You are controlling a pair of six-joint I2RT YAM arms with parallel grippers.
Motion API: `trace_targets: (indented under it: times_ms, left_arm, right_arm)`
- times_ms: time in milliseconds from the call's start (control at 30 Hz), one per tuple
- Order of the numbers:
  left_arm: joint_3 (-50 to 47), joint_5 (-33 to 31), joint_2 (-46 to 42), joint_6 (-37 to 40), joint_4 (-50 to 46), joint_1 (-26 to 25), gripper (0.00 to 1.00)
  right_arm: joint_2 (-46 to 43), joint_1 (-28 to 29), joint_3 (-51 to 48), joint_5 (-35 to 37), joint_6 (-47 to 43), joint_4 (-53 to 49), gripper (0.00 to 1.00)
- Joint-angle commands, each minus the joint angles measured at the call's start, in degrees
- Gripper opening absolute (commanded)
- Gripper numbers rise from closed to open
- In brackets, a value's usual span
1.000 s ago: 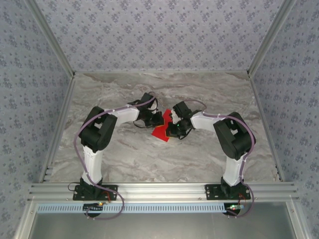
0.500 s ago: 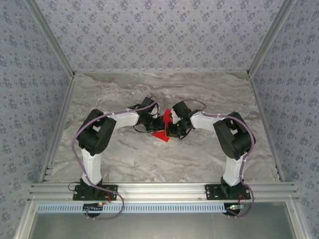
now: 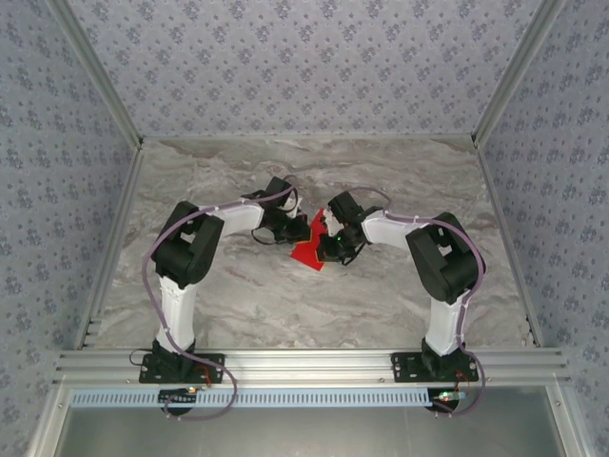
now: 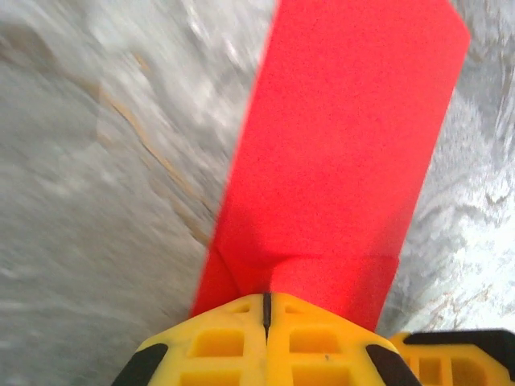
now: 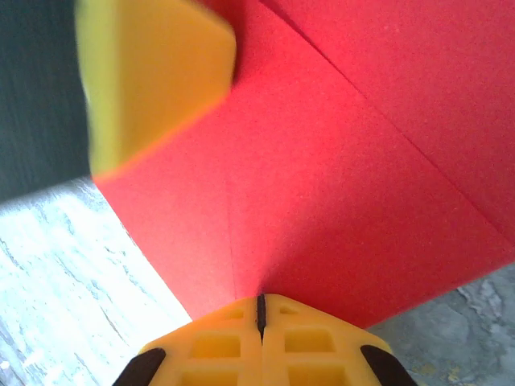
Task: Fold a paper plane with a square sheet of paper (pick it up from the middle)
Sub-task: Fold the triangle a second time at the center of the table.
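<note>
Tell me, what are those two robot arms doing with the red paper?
They are folding a red sheet of paper. The left hand and the right hand each pinch an edge of it, shut tight, near the middle of the marble table. The paper already has creases in it, but it does not look like a pointy plane yet.

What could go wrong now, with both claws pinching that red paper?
1. The left claw and right claw are both shut on the thin bright red folded paper sheet. If the arms pull apart, it may tear or slip free.
2. The paper bulges where the left claw pinches it, so a stray crease could spoil the fold.
3. The claws sit very close together over the grey marbled table, so they might bump.
</note>
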Motion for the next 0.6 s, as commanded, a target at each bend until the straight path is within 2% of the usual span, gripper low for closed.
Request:
trace_targets:
  times_ms: [0,233,400,567]
  left_arm:
    - [3.48,-4.30,3.40,4.10,-1.02,3.53,0.04]
    - [7.49,-3.10,2.32,5.17,-3.44,4.00,0.04]
    - [3.65,0.65,-2.96,3.74,-0.74,2.89,0.04]
    - [1.50,2.93,-3.44,2.28,1.81,-0.20,0.04]
  right_arm:
    - [5.26,-0.74,-3.47,8.95,-3.45,-8.89,0.00]
    - [4.53,-0.81,-3.05,7.43,-2.87,-8.08,0.00]
    - [4.47,-0.82,-2.32,6.33,-2.71,-8.10,0.00]
    - [4.34,-0.88,-2.31,5.32,-2.42,-7.58,0.00]
